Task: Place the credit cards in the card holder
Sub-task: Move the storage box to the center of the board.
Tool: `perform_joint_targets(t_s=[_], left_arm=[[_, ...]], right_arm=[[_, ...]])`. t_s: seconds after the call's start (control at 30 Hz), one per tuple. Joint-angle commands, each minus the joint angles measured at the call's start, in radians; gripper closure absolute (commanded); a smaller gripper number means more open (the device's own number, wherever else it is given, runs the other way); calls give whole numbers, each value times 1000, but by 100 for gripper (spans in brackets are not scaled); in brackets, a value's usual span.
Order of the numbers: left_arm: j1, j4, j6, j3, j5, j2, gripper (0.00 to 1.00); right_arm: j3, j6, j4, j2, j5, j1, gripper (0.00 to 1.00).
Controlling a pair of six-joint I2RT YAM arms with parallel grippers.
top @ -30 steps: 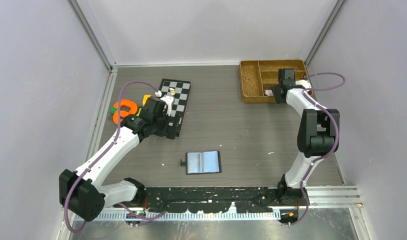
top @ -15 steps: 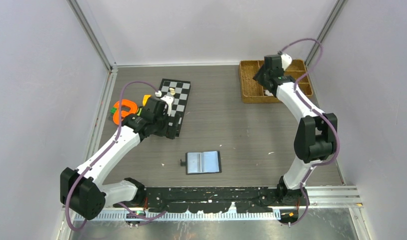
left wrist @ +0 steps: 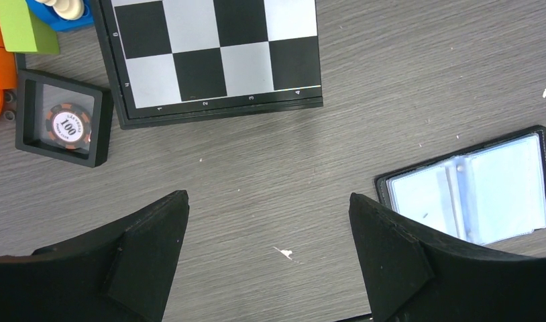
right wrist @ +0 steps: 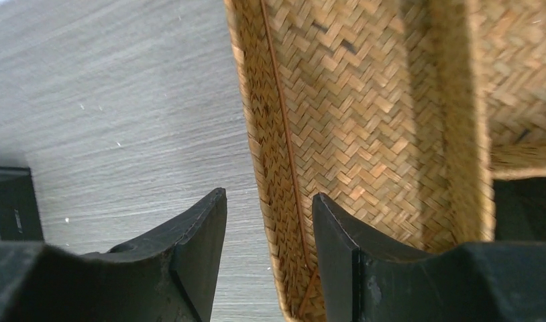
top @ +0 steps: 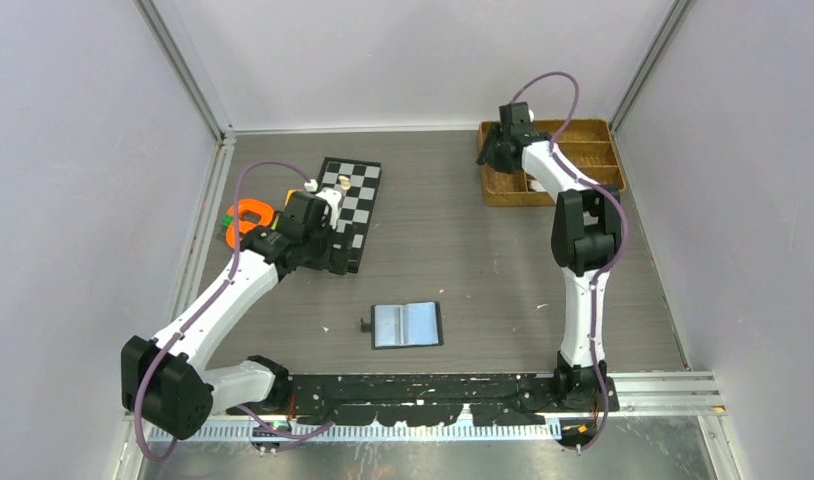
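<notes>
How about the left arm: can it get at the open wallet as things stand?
Probably yes. The wallet lies open on the table, close to the left gripper, whose jaws stand wide and empty. Only bare table shows between them; the chessboard sits off to the other side.

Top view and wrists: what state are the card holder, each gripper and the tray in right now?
card holder: lying open flat, pockets facing up.
left gripper: open wide, nothing between the fingers.
right gripper: open, empty, over the tray's edge.
woven tray: upright; the compartment seen from the right wrist is bare.
</notes>
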Motion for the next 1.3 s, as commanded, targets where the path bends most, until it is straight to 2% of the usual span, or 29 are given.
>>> perform_joint_targets(t_s=[0.0, 0.1, 0.23, 0.33, 0.43, 0.73, 0.87, 0.97, 1.13, 1.27], left_arm=[[8, 36, 14, 5, 17, 9, 8], [10, 38, 14, 6, 17, 11, 8], [12, 38, 13, 4, 22, 15, 8], [12, 37, 13, 4, 25, 16, 8], [11, 37, 11, 4, 30, 14, 8], [12, 38, 4, 3, 58, -1, 9], [12, 42, 1, 5, 76, -11, 11], [12, 59, -21, 14, 115, -19, 13], [8, 126, -78, 77, 235, 38, 14], [0, 187, -109, 194, 319, 180, 14]], right_arm=[[121, -70, -62, 57, -83, 19, 47], [151, -88, -77, 97, -118, 26, 56], [152, -135, -83, 112, -165, 45, 80], [120, -173, -85, 94, -191, 67, 95], [56, -219, -77, 50, -221, 97, 99], [-260, -319, -109, -187, -230, 246, 99], [-418, -270, -123, -335, -197, 320, 90], [-528, -205, -155, -460, -145, 352, 65], [-597, -88, -243, -670, 23, 356, 36], [-607, 53, -323, -775, 228, 351, 26]])
